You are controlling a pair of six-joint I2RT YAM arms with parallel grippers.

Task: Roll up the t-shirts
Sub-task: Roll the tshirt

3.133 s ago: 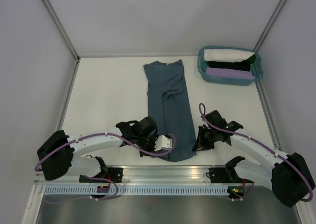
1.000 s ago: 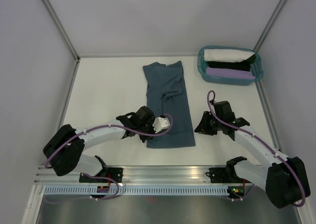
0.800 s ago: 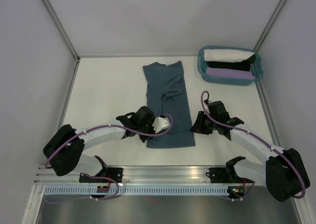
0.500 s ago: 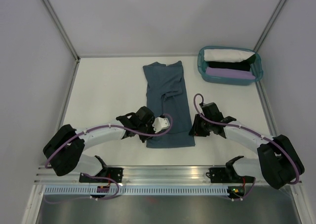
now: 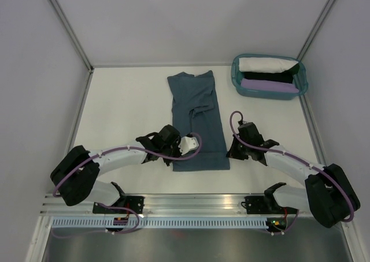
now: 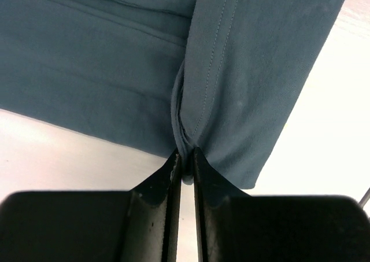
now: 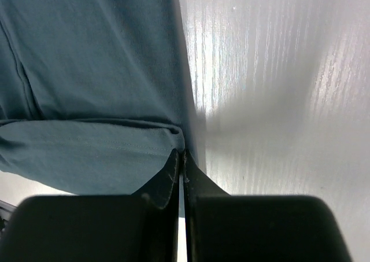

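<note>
**Both grippers closing on the near end of the blue shirt**

Nearest the arm bases, the left gripper (image 5: 180,150) is pressing in from the left onto the near end of the slate-blue t-shirt (image 5: 196,114); its wrist view is showing the fingers (image 6: 163,184) drawn close together, pinching a bunched ridge of blue cloth that is rising out of the tips; a stitched hem is running up and away from that pinch.

Level with it, the right gripper (image 5: 232,152) is sitting at the shirt's right edge; its wrist view is showing the two fingers (image 7: 166,175) meeting tip to tip, fully closed, right where the corner of a turned-over layer is ending against the bare worktop (image 7: 272,88); whether any cloth is caught between those tips cannot be told.

Between the two grippers, the shirt's near end is lying doubled over itself as a flat band across its width; beyond that, the shirt is stretching away as a long narrow strip down the middle of the worktop (image 5: 127,100), with the collar at the far end.

In the far right corner, well apart from the shirt, a teal basket (image 5: 236,77) is holding three fabric bundles side by side; the lilac bundle (image 5: 263,84) is lying nearest, the black bundle (image 5: 272,76) in the middle, the white bundle (image 5: 266,64) farthest.
</note>
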